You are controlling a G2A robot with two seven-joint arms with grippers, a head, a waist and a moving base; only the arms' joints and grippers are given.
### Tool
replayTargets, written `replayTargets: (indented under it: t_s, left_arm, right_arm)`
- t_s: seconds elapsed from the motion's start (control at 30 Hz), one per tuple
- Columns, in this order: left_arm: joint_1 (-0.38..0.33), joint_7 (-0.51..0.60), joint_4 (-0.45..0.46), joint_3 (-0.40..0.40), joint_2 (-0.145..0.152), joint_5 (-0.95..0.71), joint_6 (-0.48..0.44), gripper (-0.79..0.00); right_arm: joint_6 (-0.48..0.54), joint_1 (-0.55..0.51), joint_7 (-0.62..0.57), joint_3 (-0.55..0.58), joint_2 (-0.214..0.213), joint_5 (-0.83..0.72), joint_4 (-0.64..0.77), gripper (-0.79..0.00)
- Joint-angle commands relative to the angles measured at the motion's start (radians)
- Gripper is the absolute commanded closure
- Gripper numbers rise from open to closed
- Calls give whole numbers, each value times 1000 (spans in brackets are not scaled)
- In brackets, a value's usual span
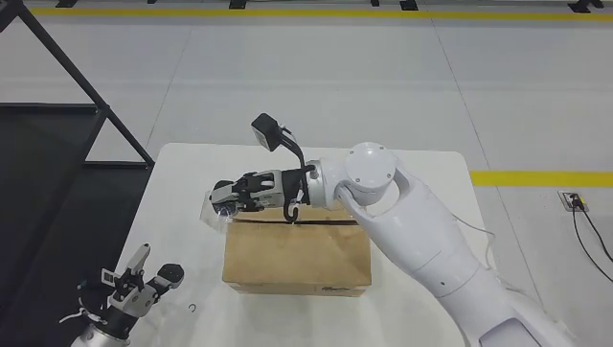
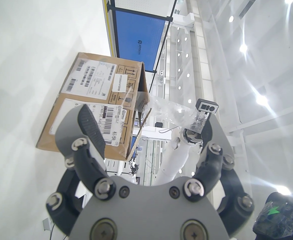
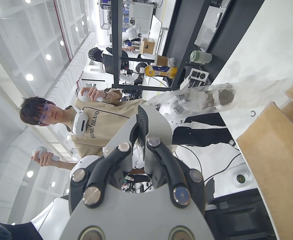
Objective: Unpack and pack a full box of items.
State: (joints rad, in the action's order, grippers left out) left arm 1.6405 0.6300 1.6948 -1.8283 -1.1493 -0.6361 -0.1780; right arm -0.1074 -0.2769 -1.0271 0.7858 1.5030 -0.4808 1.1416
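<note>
Right hand (image 3: 142, 118) pinches clear tape strip over white table (image 1: 182, 251) on grey floor (image 1: 316, 79); left hand (image 2: 149, 116) spread.

Box (image 1: 297, 251): brown cardboard, rectangular, flat on table. White labels and barcodes on one end face. Top flaps look slightly lifted, not sealed flat. Lies just beside right gripper (image 3: 140, 116), below and to one side of its closed jaws. Sits well apart from left gripper (image 1: 156, 266), out ahead of its wide-open jaws.

Tape (image 3: 199, 96): clear crinkled plastic strip. One end pinched between right jaws, rest sticking out past fingertips, near box's end edge.
</note>
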Motion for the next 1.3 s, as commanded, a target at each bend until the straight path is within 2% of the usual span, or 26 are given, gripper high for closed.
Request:
replayTargets:
  t_s: [0.0,0.23,0.57,1.27]
  left_arm:
    - [-1,2,-1,0,0,0,-2,-785]
    - [-5,16,6,-6,1,-8,-3,-785]
    - [-14,20,56,6,1,10,2,-785]
    - [-38,4,75,54,0,61,24,-785]
  right_arm:
    - [2,7,0,-2,4,-3,-10,0]
    - [-6,18,0,6,8,8,-17,0]
    - [-71,-13,19,43,-5,47,23,0]
    - [-203,-140,0,186,-69,132,179,0]
